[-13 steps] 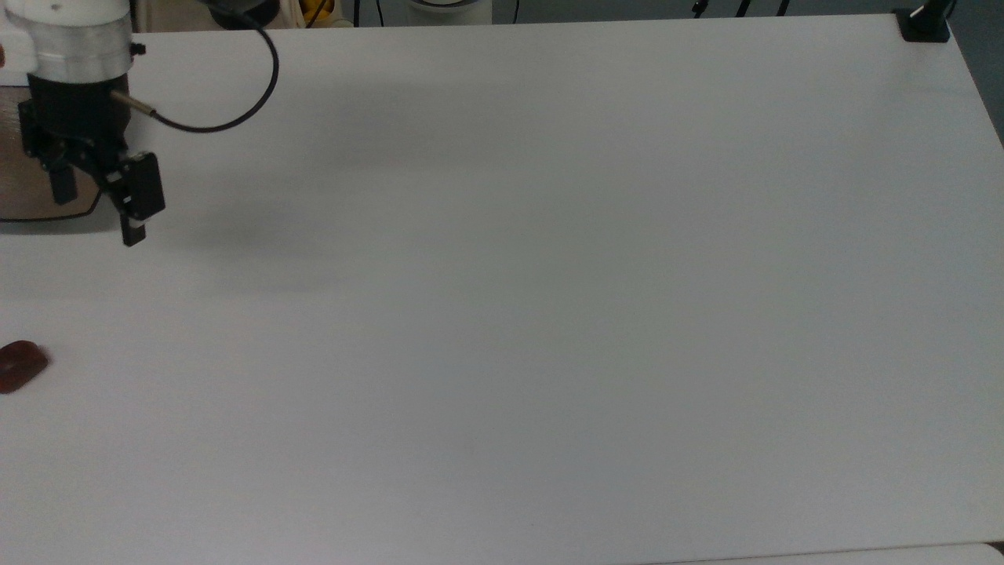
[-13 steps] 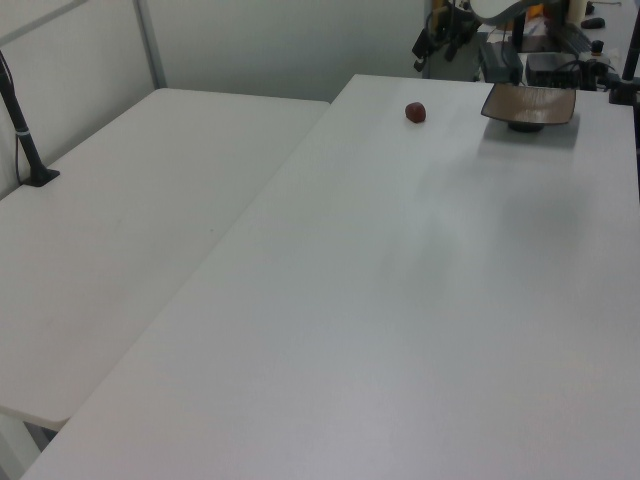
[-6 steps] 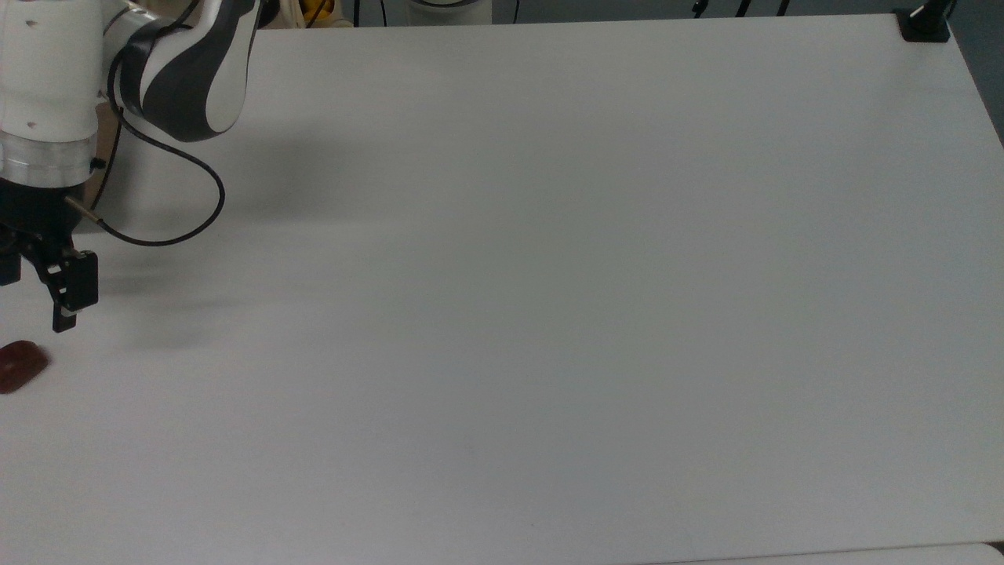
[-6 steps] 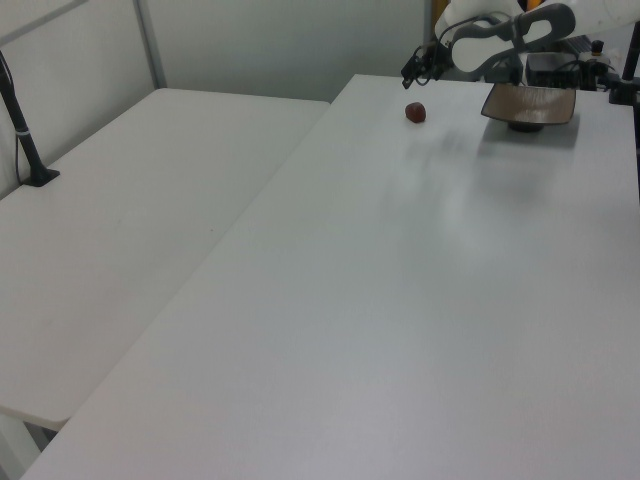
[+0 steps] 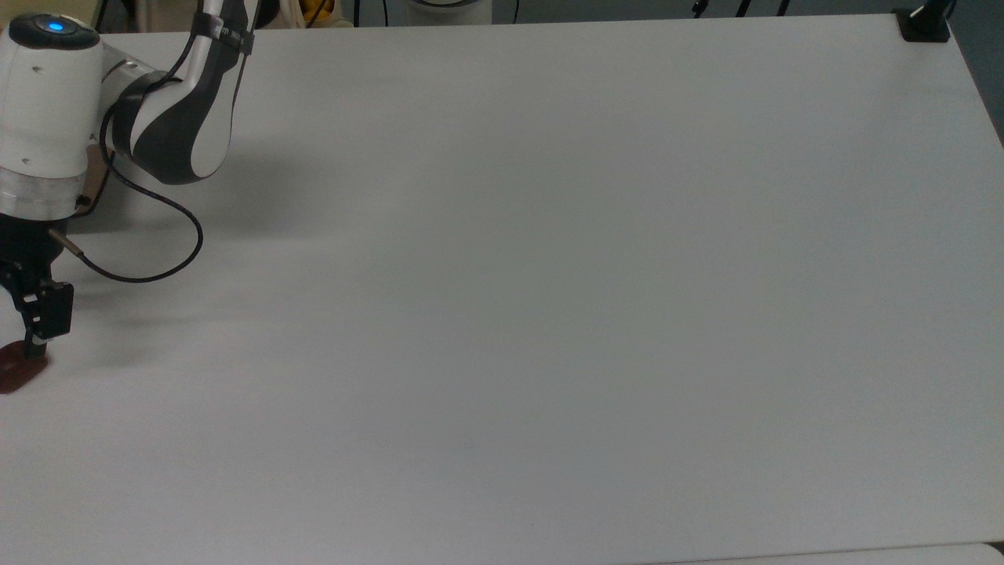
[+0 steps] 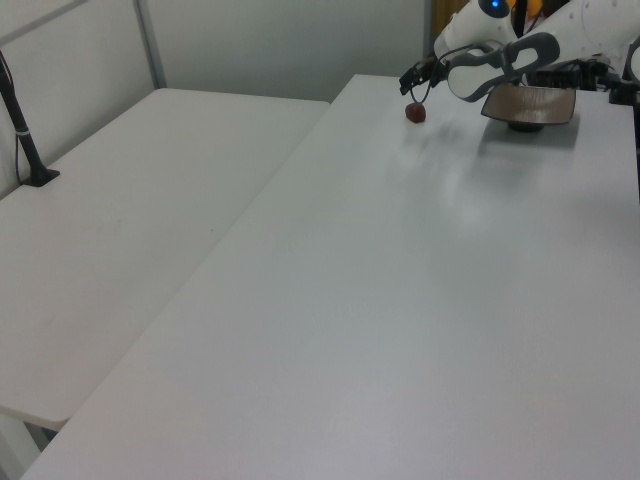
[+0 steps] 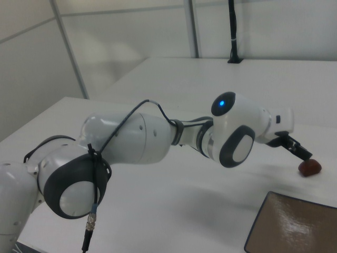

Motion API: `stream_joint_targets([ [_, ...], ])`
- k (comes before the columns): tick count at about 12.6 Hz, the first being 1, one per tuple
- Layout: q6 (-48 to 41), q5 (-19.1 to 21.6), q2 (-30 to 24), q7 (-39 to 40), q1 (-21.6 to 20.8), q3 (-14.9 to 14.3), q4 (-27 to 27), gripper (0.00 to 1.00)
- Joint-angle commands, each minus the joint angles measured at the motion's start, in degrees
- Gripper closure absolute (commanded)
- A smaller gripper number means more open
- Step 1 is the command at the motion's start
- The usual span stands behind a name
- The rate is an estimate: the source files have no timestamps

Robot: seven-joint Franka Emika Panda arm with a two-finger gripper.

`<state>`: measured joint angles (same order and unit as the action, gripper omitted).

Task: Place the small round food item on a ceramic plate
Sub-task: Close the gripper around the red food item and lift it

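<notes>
the small round food item [image 7: 309,167] lies on the white table [image 5: 549,275], just beyond a corner of the ceramic plate [image 7: 295,226] in the right view and at the top view's far left edge, where the frame cuts off part of it. it looks light, firm and a little glossy — likely to roll or slip, so a hold across its short middle, low down, seems safest. the gripper [image 5: 33,351] sits right at the item, one finger [image 5: 35,344] overlapping it; the fingers are spread fully open, and actual contact is hard to judge. the arm [image 7: 158,137] hides much of the plate in the top view.
</notes>
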<state>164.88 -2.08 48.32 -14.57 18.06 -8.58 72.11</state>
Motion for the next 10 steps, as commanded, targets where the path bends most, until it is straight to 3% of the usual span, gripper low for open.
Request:
stream_joint_targets([
  [1,3.3,0.2,5.4,-0.6,1.0,-0.7,-4.5,0.0],
  [7,7.3,0.1,10.3,-0.5,1.0,-2.2,-5.0,0.0],
  [8,7.3,0.1,10.3,-0.5,1.0,-2.2,-5.0,0.08],
  [10,7.3,0.1,10.3,-0.5,1.0,-2.2,-5.0,0.4],
])
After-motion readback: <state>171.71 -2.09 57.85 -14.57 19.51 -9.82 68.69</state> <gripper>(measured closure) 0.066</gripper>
